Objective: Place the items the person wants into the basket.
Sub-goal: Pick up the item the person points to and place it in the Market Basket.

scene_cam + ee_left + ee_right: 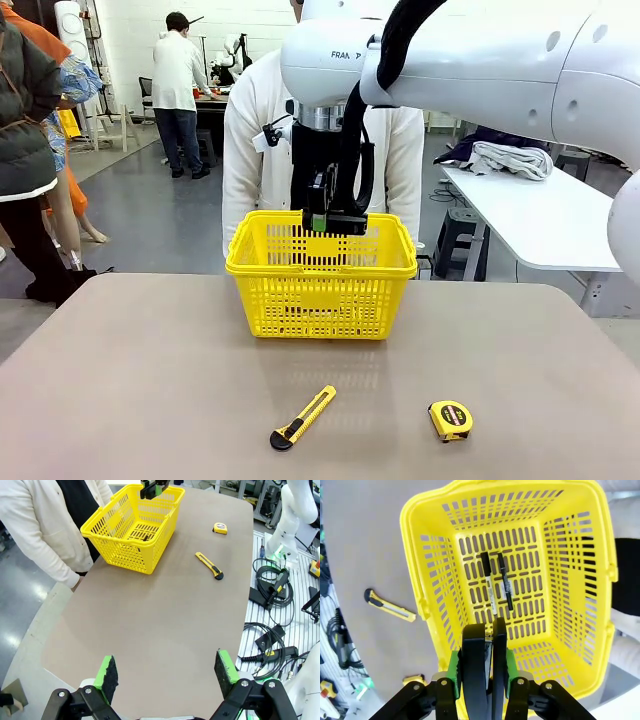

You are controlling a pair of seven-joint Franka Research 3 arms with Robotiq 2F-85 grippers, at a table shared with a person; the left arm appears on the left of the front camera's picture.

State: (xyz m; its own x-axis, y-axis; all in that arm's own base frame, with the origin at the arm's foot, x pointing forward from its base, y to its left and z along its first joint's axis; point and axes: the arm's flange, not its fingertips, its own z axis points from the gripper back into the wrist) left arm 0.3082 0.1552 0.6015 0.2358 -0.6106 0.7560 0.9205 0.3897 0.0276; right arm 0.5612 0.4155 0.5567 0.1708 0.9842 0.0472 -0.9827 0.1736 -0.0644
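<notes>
A: Right wrist view — right gripper [484, 667] pinching the stapler [483, 657] over the basket [422, 605]; pen [504, 581] and marker [488, 579] already inside.
B: Left gripper [167, 674] spread, idle. Lower before release — avoid the rim.

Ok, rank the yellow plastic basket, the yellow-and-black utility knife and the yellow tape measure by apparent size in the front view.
1. Yellow plastic basket, by far the largest.
2. Yellow-and-black utility knife, longer than the tape measure.
3. Yellow tape measure, smallest, though chunkier than the knife.
</notes>
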